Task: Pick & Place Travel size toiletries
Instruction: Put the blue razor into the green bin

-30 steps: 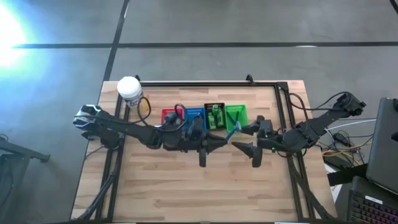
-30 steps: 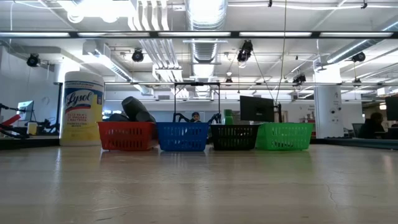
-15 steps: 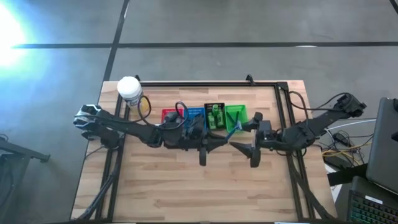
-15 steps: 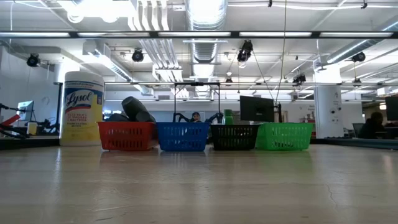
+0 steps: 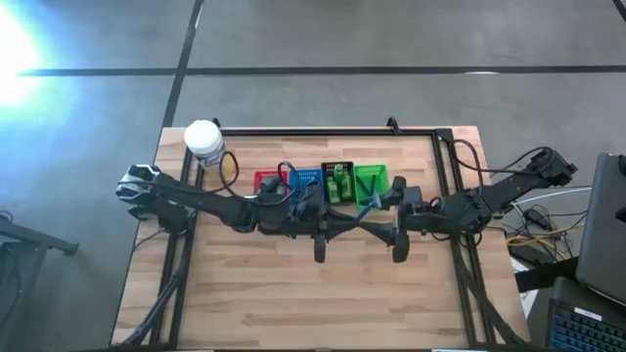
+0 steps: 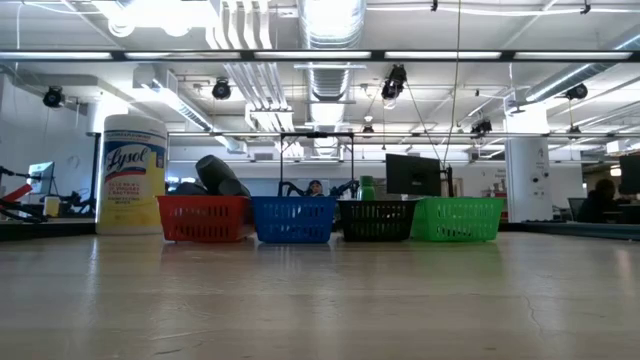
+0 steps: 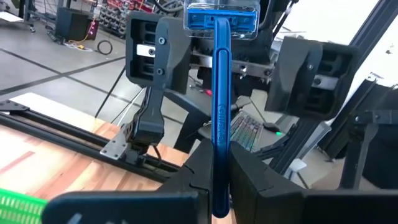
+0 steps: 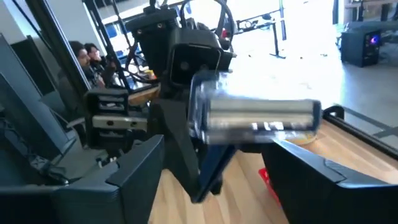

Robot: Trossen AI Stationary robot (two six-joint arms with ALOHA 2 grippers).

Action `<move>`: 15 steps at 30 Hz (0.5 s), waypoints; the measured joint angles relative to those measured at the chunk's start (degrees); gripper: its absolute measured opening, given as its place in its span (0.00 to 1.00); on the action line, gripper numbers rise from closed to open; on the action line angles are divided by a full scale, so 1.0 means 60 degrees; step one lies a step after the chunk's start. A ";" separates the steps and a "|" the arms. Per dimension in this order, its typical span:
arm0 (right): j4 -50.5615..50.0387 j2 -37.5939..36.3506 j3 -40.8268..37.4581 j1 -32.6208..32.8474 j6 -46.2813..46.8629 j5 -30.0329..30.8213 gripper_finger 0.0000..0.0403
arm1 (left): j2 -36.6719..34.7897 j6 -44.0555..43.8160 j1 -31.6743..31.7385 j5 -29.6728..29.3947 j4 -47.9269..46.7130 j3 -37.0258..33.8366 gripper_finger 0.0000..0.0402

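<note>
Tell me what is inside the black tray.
Bright green little bottles fill the black tray; the low view shows one green cap above its rim. Anything beneath them is hidden.

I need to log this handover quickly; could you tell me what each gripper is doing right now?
Left gripper: shut on the blue razor, head pointing at the right gripper.
Right gripper: open, fingers on either side of the razor head.

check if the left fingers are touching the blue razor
Touching. The left wrist view shows the blue razor handle pinched between the left gripper's fingers, head pointing away.
</note>
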 joint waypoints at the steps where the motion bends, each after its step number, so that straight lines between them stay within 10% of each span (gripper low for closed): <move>1: -0.0015 0.0017 0.0007 -0.0028 0.0070 -0.0019 0.64 | 0.0018 0.0059 0.0000 0.0000 0.0000 -0.0004 0.07; 15: -0.0408 0.0031 -0.0008 -0.0083 0.0304 -0.0026 0.37 | 0.0083 0.0423 0.0000 0.0084 0.0168 -0.0018 0.07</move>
